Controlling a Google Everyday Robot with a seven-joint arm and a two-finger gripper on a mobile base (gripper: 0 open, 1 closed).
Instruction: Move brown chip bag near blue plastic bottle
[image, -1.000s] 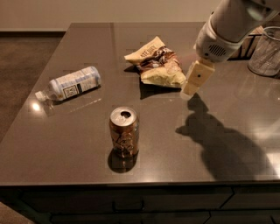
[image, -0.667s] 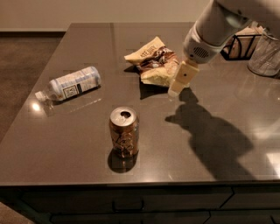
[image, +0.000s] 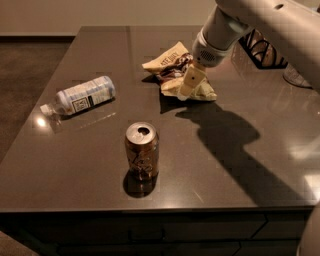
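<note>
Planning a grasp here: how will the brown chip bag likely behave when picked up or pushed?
The brown chip bag looks crumpled, so it will probably flex and crush, not hold shape. Lying low on the table, it should slide, not roll. It seems light; the end effector, at its near edge, may shift it easily.

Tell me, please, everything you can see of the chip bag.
The chip bag is a crumpled tan-yellow foil packet with a dark brown middle patch and dark lettering. It lies on the dark table, toward its far side, right of the bottle and beyond the can, apart from both. The gripper hangs at its near right part; contact cannot be told.
</note>
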